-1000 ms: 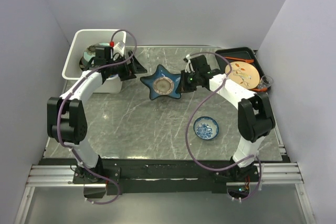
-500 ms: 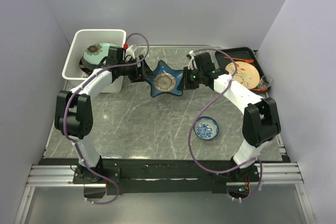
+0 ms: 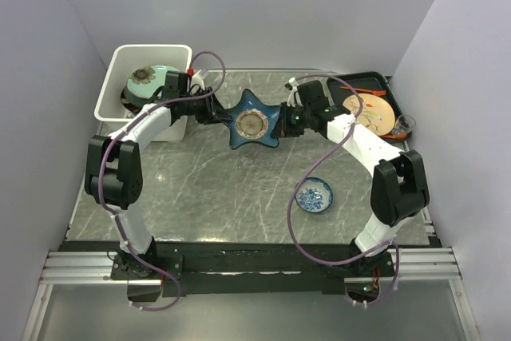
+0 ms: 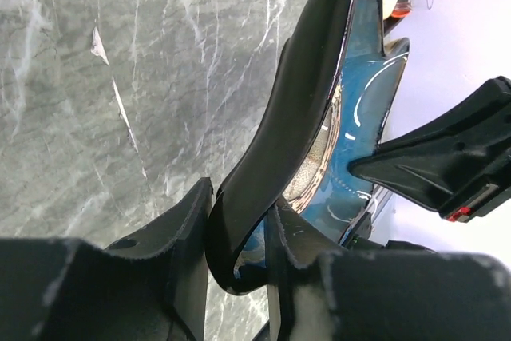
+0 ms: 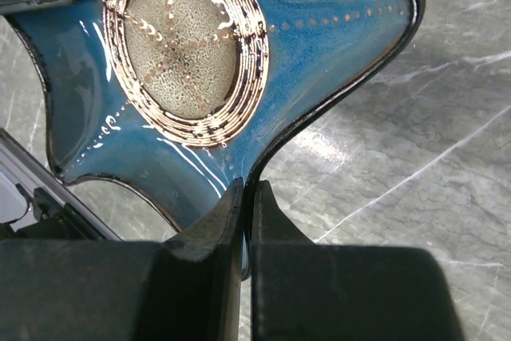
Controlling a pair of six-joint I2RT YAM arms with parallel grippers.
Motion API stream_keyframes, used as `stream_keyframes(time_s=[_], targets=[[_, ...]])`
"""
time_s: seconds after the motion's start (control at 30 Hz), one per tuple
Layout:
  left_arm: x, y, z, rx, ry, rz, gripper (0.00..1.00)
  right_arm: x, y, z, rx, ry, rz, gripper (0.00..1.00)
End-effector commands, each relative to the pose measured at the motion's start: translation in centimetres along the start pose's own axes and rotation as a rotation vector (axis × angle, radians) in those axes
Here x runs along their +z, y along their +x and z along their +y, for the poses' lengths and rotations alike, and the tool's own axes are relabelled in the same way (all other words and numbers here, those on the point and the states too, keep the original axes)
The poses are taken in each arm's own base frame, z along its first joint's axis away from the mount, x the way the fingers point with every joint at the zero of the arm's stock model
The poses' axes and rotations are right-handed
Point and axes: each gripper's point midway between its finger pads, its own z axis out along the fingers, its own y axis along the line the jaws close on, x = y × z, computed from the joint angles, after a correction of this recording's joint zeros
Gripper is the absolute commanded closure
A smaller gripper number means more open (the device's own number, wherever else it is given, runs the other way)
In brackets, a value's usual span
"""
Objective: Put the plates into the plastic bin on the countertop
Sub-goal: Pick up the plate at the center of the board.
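Note:
A dark teal star-shaped plate [image 3: 254, 121] with a speckled gold-ringed centre hangs tilted above the grey countertop [image 3: 223, 189], just right of the white plastic bin [image 3: 108, 93]. My right gripper [image 3: 283, 120] is shut on its right point; in the right wrist view the plate [image 5: 319, 37] has its rim pinched at the gripper [image 5: 247, 193]. My left gripper [image 3: 217, 112] is on the left point, and in the left wrist view the gripper [image 4: 239, 213] has both fingers pressed on the plate's [image 4: 319, 93] curved edge. A pale green floral plate [image 3: 148, 77] lies on top of others in the bin.
A small blue-and-white dish [image 3: 314, 195] sits on the countertop at front right. At the back right a tan plate with orange marks [image 3: 369, 112] rests on a black tray [image 3: 359, 81], with a small glass [image 3: 406, 124] beside it. Walls close in on both sides.
My left arm moved slightly down to the star plate's left point and its jaws closed on it. The right gripper lifted the plate slightly.

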Motion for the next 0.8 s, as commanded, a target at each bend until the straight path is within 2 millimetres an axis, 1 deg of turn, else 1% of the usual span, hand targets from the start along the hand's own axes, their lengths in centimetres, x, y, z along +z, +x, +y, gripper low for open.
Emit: stream_keyframes(time_s=[0.0, 0.03, 0.1, 0.13, 0.17, 0.2, 0.27, 0.3, 0.4, 0.43, 0.6, 0.77], targets=[[-0.5, -1.1, -1.6, 0.104, 0.037, -0.035, 0.99, -3.9, -5.1, 4.4, -0.052, -0.161, -0.200, 0.79], [-0.5, -1.2, -1.7, 0.104, 0.038, -0.038, 0.99, -3.9, -5.1, 4.3, -0.041, -0.164, -0.201, 0.68], [-0.5, -1.1, -1.8, 0.103, 0.045, -0.036, 0.99, -3.9, -5.1, 4.2, -0.031, -0.179, -0.206, 0.55], [-0.5, -1.2, -1.9, 0.103, 0.047, -0.040, 0.99, -4.0, -5.2, 4.1, -0.020, -0.180, -0.209, 0.42], [-0.5, -1.2, -1.9, 0.103, 0.049, -0.040, 0.99, -4.0, -5.2, 4.0, -0.018, -0.182, -0.215, 0.37], [-0.6, -1.2, -2.0, 0.101, 0.051, -0.043, 0.99, -4.0, -5.2, 3.8, -0.011, -0.178, -0.215, 0.28], [-0.7, -1.4, -2.3, 0.106, 0.058, -0.051, 0.99, -4.0, -5.2, 3.6, -0.006, -0.175, -0.219, 0.20], [-0.7, -1.3, -2.3, 0.103, 0.058, -0.051, 0.99, -4.0, -5.2, 3.3, 0.001, -0.167, -0.219, 0.14], [-0.9, -1.5, -2.5, 0.104, 0.058, -0.059, 0.99, -4.0, -5.1, 2.8, 0.014, -0.155, -0.223, 0.04], [-0.9, -1.6, -2.5, 0.107, 0.056, -0.063, 0.99, -4.0, -5.1, 2.7, 0.016, -0.151, -0.224, 0.03], [-1.1, -2.1, -2.9, 0.116, 0.057, -0.070, 0.99, -4.1, -5.1, 2.2, 0.028, -0.144, -0.231, 0.00], [-1.2, -2.6, -3.3, 0.120, 0.059, -0.079, 0.99, -4.4, -5.1, 1.9, 0.035, -0.141, -0.237, 0.00]])
